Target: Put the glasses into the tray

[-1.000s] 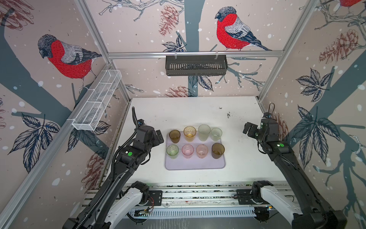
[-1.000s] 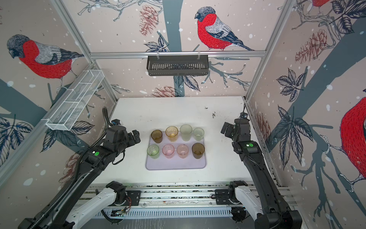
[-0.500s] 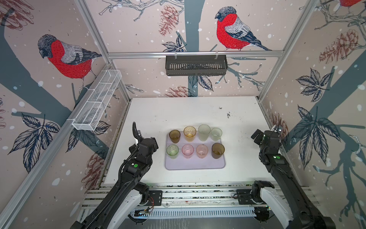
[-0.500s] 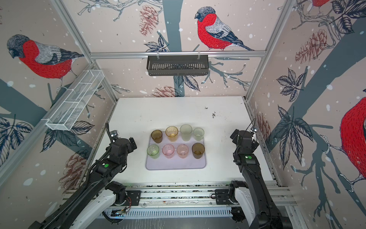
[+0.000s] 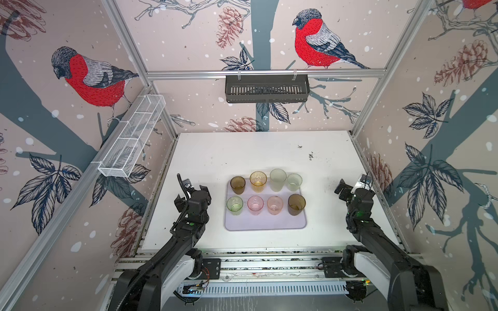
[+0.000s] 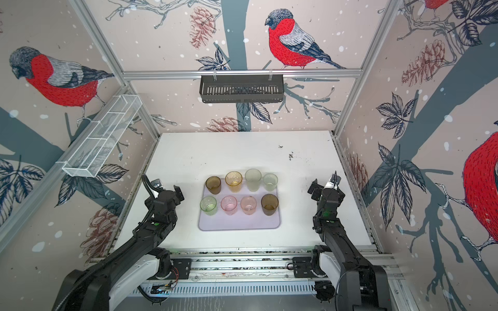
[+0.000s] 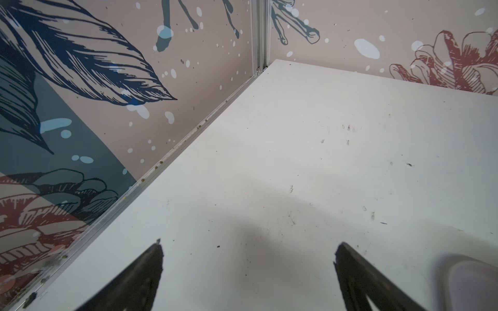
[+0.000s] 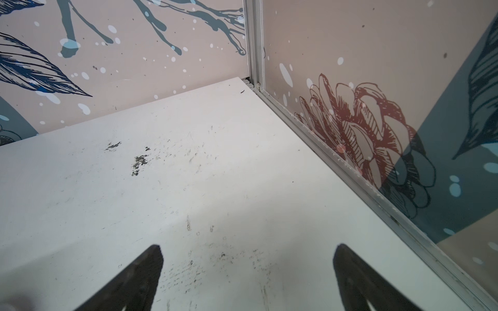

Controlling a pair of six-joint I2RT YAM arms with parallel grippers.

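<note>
Inspected the tray (image 5: 265, 224): flat on the counter (image 5: 242, 150), toward its near edge, between the two arms. Found all eight glasses (image 5: 255, 205) inside the rim, in two rows of four. Saw none on the bare counter.

Judged the layout deliberate: near row set with small gaps, giving finger room and guarding against knocks. Could not tell whether far-row neighbours touch. Noted the tallest glass (image 5: 278, 179), pale green, in the far row, where a reach to the near row need not pass over it.

Noted every glass upright, mouth up, base on the tray floor, long axis vertical. Noted the tray's long axis running side to side, parallel to the counter's near edge, with both rows along it.

Observed the left pincer (image 7: 248, 247) released, jaws spread wide, nothing between them, over bare counter near the tray's left side. Spotted one tray corner at the margin of the left wrist view. Observed the right pincer (image 8: 248, 249) likewise released and empty, over bare counter, apart from the tray's right side. Judged both kept off the load to avoid disturbing it.

Judged the placing complete.
</note>
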